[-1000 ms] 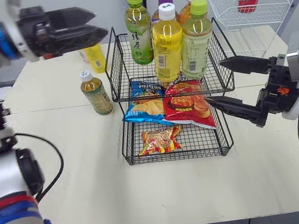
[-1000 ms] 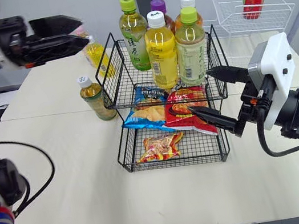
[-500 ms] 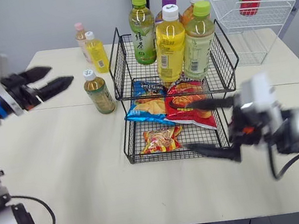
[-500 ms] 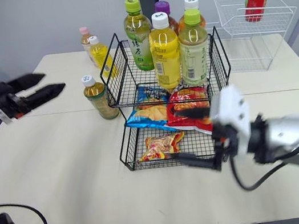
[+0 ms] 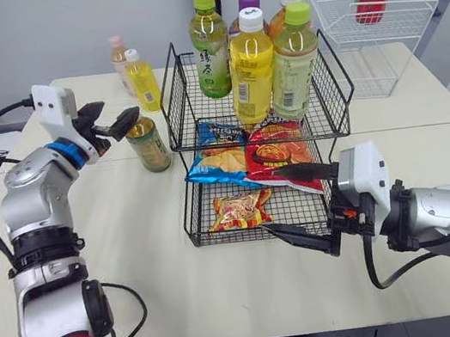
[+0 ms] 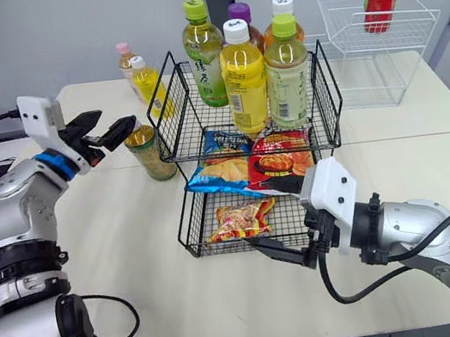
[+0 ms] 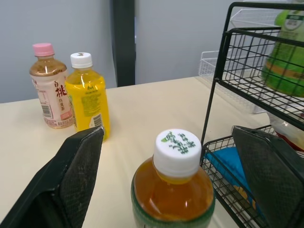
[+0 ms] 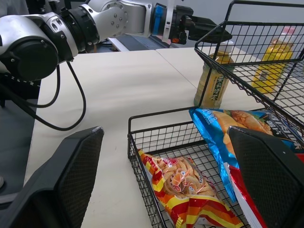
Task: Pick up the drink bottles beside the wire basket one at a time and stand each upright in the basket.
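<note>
Small amber tea bottle with a white cap [image 7: 175, 190] stands beside the black wire basket [image 7: 217, 71]. My left gripper [image 5: 121, 113] is spread, fingers just short of the cap. Right gripper [image 5: 274, 201] spread wide too.

table [image 5: 137, 262] — wire basket [image 5: 199, 121], three loose bottles [image 5: 151, 146], white rack [image 5: 375, 28]

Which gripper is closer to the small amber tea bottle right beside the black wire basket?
Left. The left gripper is open just short of the tea bottle, not touching. The right gripper is open at the front of the wire basket, by its lower tier, well away.
</note>
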